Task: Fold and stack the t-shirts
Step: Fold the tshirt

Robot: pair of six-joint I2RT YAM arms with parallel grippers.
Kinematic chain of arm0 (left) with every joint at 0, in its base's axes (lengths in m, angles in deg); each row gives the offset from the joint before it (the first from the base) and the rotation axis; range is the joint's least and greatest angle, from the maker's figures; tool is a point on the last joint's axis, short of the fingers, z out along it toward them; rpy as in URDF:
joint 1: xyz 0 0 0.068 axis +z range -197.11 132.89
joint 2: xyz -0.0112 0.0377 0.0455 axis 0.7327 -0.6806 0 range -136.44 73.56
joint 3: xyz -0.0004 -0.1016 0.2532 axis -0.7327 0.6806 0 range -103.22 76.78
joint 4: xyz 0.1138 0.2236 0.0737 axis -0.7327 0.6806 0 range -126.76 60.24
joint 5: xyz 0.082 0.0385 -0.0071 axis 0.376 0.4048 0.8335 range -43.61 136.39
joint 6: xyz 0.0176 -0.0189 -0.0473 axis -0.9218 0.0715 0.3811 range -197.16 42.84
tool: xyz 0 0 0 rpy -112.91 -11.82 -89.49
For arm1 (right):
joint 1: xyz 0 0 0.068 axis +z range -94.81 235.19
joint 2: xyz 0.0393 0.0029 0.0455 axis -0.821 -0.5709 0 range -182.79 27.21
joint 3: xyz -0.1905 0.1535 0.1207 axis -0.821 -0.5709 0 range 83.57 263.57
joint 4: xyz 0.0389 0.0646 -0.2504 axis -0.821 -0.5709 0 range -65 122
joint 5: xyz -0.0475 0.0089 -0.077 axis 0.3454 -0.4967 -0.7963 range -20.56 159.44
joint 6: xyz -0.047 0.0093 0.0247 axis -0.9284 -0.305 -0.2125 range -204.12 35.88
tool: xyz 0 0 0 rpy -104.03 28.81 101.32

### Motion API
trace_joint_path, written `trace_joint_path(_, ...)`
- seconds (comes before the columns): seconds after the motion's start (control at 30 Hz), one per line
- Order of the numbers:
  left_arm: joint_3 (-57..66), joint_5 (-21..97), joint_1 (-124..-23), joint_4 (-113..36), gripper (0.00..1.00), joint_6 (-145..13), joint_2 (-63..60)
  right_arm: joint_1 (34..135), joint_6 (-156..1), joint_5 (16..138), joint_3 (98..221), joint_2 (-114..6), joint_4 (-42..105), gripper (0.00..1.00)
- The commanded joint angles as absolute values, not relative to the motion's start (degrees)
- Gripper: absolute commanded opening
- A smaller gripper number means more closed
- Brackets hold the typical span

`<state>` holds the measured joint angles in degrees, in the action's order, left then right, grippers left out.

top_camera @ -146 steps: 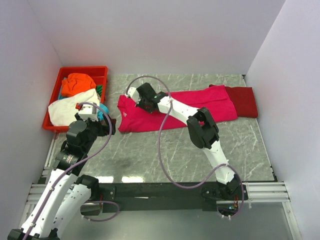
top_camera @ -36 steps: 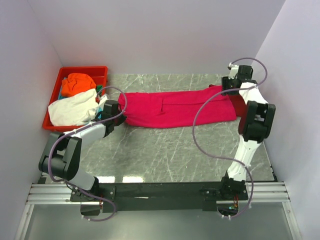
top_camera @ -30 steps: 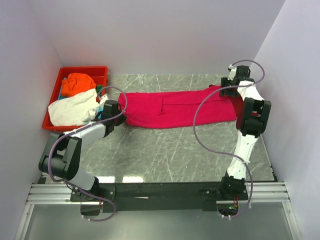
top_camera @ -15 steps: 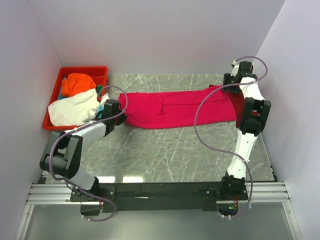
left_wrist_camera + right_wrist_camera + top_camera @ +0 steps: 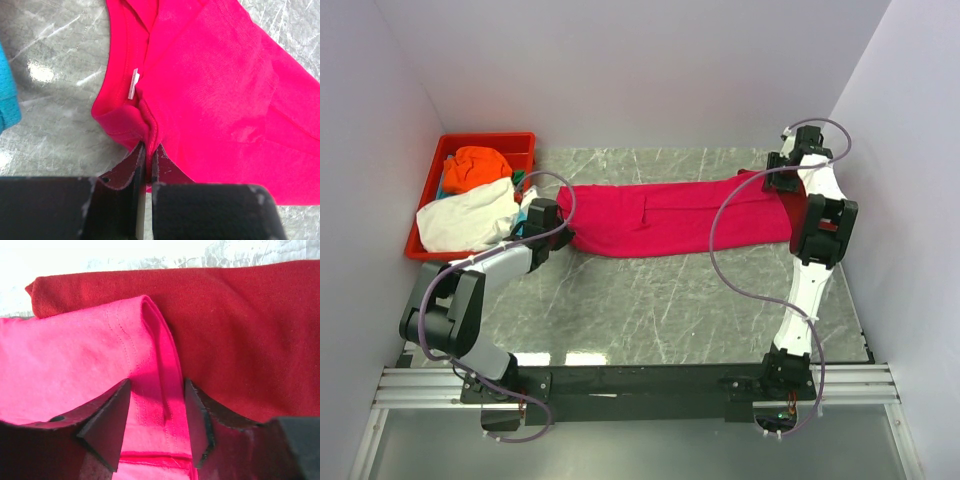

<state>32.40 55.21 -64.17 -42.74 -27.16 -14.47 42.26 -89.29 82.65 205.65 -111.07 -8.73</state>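
Two grips suit your limp pink t-shirt [image 5: 670,215]: left gripper [image 5: 148,150] pinching cloth by the neckline [image 5: 120,65], right gripper [image 5: 157,390] spread astride the hem [image 5: 160,335].

Teal shirt [image 5: 7,95] cropped by the picture edge (darker red shirt [image 5: 240,340] too).

The top view is bright and even, shadows faint and soft; white glare patches sit on the marble tabletop [image 5: 570,357] near its front edge; the left wrist view is sharp on the pink-red t-shirt [image 5: 210,85]; the right wrist view burns out white along its top, the right end effector [image 5: 156,385] dark and blurred.
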Motion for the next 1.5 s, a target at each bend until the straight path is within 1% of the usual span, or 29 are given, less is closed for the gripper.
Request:
trace_joint_path(0.0, 30.1, 54.8, -64.0, -43.9, 0.01, -28.5, -14.2, 41.3, -88.5, 84.0, 207.1, -110.3, -9.3, 0.53)
trace_joint_path(0.03, 30.1, 54.7, -64.0, -43.9, 0.01, -28.5, -14.2, 41.2, -88.4, 84.5, 206.8, -110.1, -9.1, 0.48)
trace_joint_path(0.1, 30.1, 54.7, -64.0, -43.8, 0.01, -28.4, -14.2, 41.0, -88.3, 84.7, 206.4, -109.4, -8.6, 0.44)
trace_joint_path(0.13, 30.1, 54.7, -64.0, -43.8, 0.01, -28.4, -14.2, 40.9, -88.3, 84.9, 206.4, -109.1, -8.5, 0.39)
trace_joint_path(0.2, 30.0, 54.7, -64.0, -43.7, 0.00, -28.5, -14.1, 40.8, -88.0, 85.3, 206.4, -108.9, -8.3, 0.34)
trace_joint_path(0.23, 30.1, 54.7, -64.0, -43.6, 0.01, -28.5, -14.0, 40.6, -88.0, 85.6, 206.4, -108.9, -8.4, 0.29)
trace_joint_path(0.3, 30.1, 54.8, -64.0, -43.5, 0.01, -28.6, -13.7, 40.4, -87.9, 86.2, 206.3, -108.9, -8.3, 0.24)
trace_joint_path(0.33, 30.0, 54.9, -64.0, -43.4, 0.01, -28.6, -13.6, 40.2, -87.7, 86.6, 206.2, -108.6, -8.2, 0.19)
trace_joint_path(0.4, 29.9, 54.9, -64.0, -43.3, 0.01, -28.7, -13.4, 40.2, -87.6, 87.7, 205.4, -108.1, -7.6, 0.12)
trace_joint_path(0.43, 30.0, 55.0, -64.0, -43.2, 0.01, -28.8, -13.4, 40.1, -87.7, 87.9, 204.9, -107.9, -7.4, 0.07)
trace_joint_path(0.53, 29.8, 55.2, -64.0, -42.9, 0.01, -28.9, -13.1, 39.8, -87.3, 88.9, 201.7, -104.8, -4.9, 0.00)
trace_joint_path(0.87, 29.7, 55.5, -64.0, -42.6, 0.01, -29.2, -12.3, 39.0, -85.9, 90.6, 188.5, -94.8, 4.4, 0.00)
trace_joint_path(1.03, 29.5, 55.7, -64.0, -42.2, 0.01, -29.4, -11.7, 39.0, -85.4, 88.9, 185.2, -91.7, 6.9, 0.00)
trace_joint_path(1.07, 29.5, 55.8, -64.0, -42.2, 0.01, -29.4, -11.6, 38.9, -85.4, 87.3, 185.5, -91.8, 6.5, 0.04)
trace_joint_path(1.1, 29.6, 55.7, -64.0, -42.2, 0.01, -29.5, -11.6, 38.9, -85.8, 86.8, 185.6, -92.0, 6.2, 0.12)
trace_joint_path(1.13, 29.4, 55.5, -64.0, -42.1, 0.01, -29.6, -11.6, 38.9, -86.2, 86.6, 185.7, -92.1, 5.9, 0.25)
trace_joint_path(1.23, 29.2, 55.4, -64.0, -42.0, 0.01, -29.8, -11.5, 38.9, -89.0, 86.1, 184.0, -90.7, 5.9, 0.38)
trace_joint_path(1.33, 29.1, 55.4, -64.0, -41.9, 0.01, -30.1, -11.3, 38.9, -93.4, 86.8, 180.9, -88.1, 6.2, 0.44)
trace_joint_path(1.4, 29.1, 55.4, -64.0, -41.9, 0.01, -30.2, -11.2, 38.9, -99.8, 89.2, 178.9, -86.7, 4.0, 0.45)
trace_joint_path(1.47, 29.1, 55.2, -64.0, -42.0, 0.01, -30.3, -11.1, 38.9, -105.5, 95.4, 176.3, -84.1, -0.6, 0.45)
